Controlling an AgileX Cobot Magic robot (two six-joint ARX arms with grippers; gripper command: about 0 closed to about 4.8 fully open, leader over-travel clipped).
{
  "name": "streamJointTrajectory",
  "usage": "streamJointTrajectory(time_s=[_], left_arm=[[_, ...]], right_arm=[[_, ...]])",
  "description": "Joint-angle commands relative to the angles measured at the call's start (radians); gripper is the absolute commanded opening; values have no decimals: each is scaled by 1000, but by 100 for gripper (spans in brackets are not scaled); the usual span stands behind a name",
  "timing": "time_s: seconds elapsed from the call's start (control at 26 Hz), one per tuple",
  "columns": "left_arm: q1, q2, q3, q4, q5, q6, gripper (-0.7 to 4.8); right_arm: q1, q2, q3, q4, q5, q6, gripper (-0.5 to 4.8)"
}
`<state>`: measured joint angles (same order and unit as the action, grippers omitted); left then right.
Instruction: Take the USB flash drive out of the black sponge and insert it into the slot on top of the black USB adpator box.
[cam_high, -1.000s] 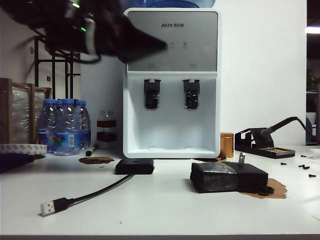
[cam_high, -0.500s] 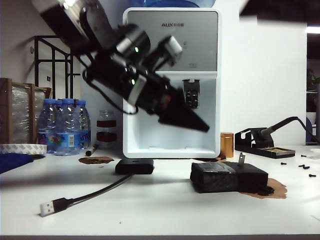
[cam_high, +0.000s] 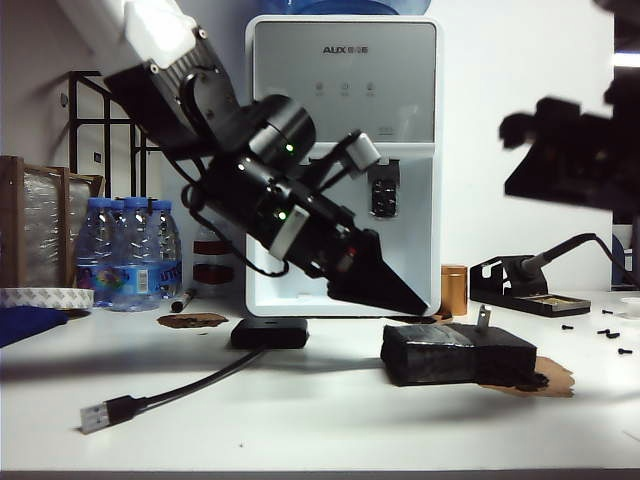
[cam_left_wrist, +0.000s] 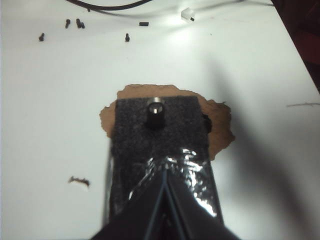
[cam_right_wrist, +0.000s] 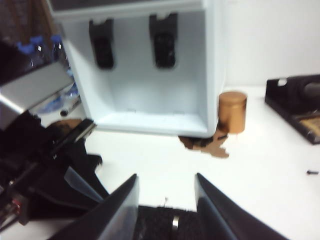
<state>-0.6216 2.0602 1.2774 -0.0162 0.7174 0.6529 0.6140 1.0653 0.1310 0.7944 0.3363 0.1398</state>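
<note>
The left hand points down at a slant just above the black sponge, and its two fingers are pressed together with nothing between them. The USB flash drive stands upright in the sponge, which sits on the white surface. The black USB adpator box lies nearby, to the left. The right hand hangs over the sponge, fingers apart and empty.
</note>
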Motion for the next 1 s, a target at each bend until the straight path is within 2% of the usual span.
streamJointTrajectory(time_s=[0.04, 0.15, 0.27, 0.38, 0.62, 0.85, 1.0], left_arm=[[-15, 3, 1, 40, -16, 3, -4], [-30, 8, 0, 40, -24, 2, -4], [-29, 29, 0, 40, -56, 3, -4], [-23, 60, -1, 39, -84, 6, -4], [-11, 82, -1, 40, -84, 17, -4], [-13, 82, 0, 40, -84, 20, -4], [-12, 82, 0, 40, -83, 20, -4]], right_arm=[[0, 114, 4, 146, -3, 8, 185], [1, 373, 6, 412, 1, 24, 185], [1, 591, 13, 600, -6, 62, 185], [1, 711, 51, 603, -11, 119, 185], [0, 750, 104, 602, 8, 117, 185], [0, 752, 145, 595, 24, 58, 184], [0, 752, 140, 572, 73, 21, 185]])
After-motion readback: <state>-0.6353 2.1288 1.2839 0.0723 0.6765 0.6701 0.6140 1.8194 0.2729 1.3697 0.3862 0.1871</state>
